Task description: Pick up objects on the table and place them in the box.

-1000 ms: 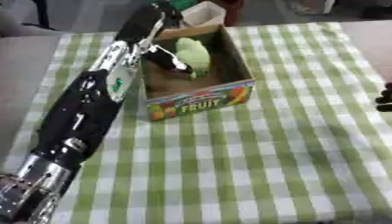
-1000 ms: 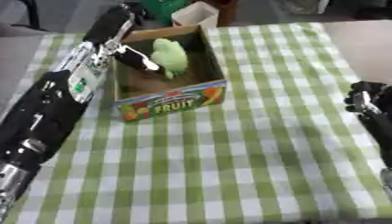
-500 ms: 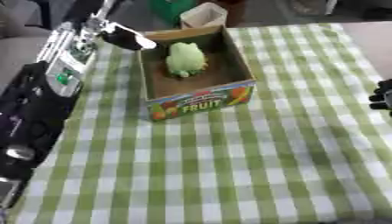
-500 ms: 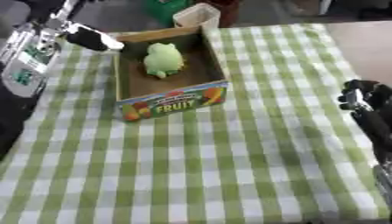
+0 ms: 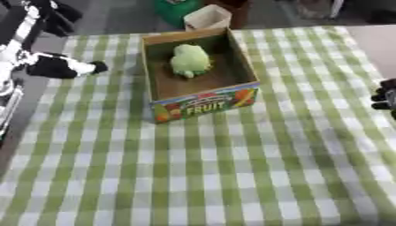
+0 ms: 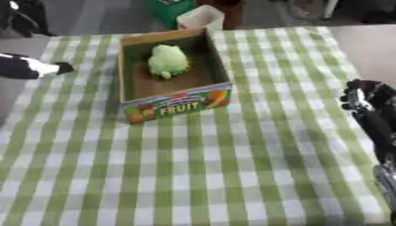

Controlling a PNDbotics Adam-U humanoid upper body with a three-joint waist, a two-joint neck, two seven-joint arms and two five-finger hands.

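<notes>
Left hand (image 5: 58, 67) has withdrawn from over the fruit box (image 5: 203, 103) to the table's left edge, fingers extended, holding nothing. The green plush toy (image 5: 189, 60) lies inside the box, well apart from it. Right hand (image 6: 367, 95) sits at the right edge, finger state indeterminate.

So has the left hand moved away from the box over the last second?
Yes. The left hand has drawn back leftward from over the box, now hanging off its left side.

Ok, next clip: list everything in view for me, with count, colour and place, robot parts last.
Box: one, brown card with a "FRUIT" front, upper middle of the table.
Green thing: one, pale green, inside the box.
Cloth: one, green and white check, covering the table.
Pale container: one, off-white, just behind the box.
Left hand: black and white, at the cloth's left edge, holding nothing.
Right hand: black, at the right edge.
</notes>
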